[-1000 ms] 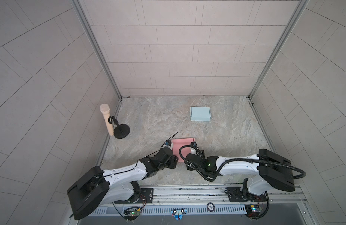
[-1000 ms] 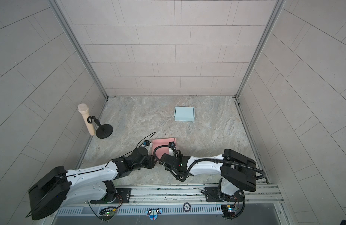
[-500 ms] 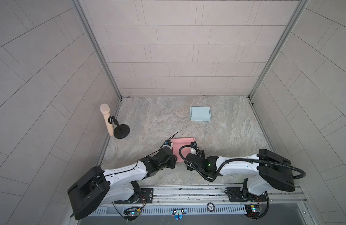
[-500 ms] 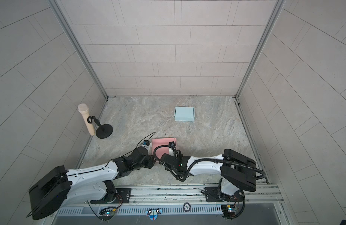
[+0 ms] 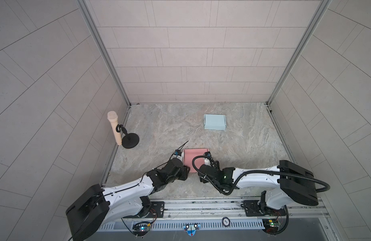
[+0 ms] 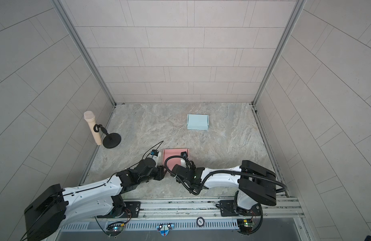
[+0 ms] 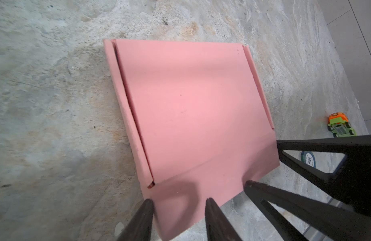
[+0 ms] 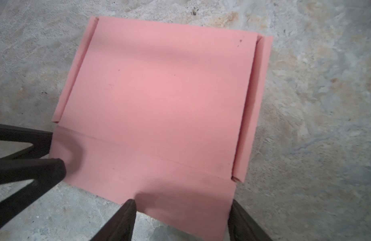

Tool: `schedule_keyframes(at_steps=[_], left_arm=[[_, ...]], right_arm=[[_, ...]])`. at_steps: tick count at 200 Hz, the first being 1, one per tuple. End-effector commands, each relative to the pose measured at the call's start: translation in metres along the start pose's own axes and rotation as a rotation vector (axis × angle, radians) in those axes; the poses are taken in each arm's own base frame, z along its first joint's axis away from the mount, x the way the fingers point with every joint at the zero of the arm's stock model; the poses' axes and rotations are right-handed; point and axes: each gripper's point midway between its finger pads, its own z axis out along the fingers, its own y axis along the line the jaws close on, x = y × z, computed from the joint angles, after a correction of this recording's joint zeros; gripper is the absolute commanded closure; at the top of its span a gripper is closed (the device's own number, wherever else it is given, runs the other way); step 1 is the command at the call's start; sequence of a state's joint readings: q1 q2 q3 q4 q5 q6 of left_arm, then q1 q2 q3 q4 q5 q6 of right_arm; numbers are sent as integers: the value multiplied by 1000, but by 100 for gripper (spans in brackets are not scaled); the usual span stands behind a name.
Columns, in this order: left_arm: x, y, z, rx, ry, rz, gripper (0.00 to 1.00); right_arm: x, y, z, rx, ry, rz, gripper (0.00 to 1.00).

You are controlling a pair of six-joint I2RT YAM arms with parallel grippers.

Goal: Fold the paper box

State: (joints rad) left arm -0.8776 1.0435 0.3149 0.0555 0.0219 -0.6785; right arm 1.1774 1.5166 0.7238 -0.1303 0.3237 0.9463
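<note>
The pink paper box (image 5: 194, 154) (image 6: 173, 153) lies flat on the stone table with both narrow side walls folded up. Its front flap (image 7: 201, 187) (image 8: 159, 183) points toward the arms. My left gripper (image 7: 179, 205) (image 5: 185, 171) is open, and its fingers straddle the flap's left corner. My right gripper (image 8: 182, 208) (image 5: 200, 172) is open wider, with the flap's right corner between its fingers (image 8: 128, 210). The right gripper's fingers (image 7: 264, 194) also show in the left wrist view. In both top views the wrists hide the fingertips.
A light blue folded box (image 5: 214, 122) (image 6: 197, 122) lies farther back. A microphone on a black stand (image 5: 117, 133) (image 6: 97, 131) is by the left wall. In the left wrist view a green-orange toy car (image 7: 340, 125) and a round chip (image 7: 309, 159) lie beyond the flap.
</note>
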Motion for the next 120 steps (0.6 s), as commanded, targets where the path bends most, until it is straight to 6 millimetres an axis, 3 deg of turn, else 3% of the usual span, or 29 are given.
schedule_keyframes(at_steps=[1,52,120], left_arm=[[1,-9,-1,41,-1,-4,54],[-5,-12,-12,42,-21,-2,49],[2,-8,-6,28,-4,-6,49]], right_arm=[[-13,14,-9,-44,-42,24,29],[-19,21,-18,-65,-58,24,29],[-15,17,-14,-50,-55,21,29]])
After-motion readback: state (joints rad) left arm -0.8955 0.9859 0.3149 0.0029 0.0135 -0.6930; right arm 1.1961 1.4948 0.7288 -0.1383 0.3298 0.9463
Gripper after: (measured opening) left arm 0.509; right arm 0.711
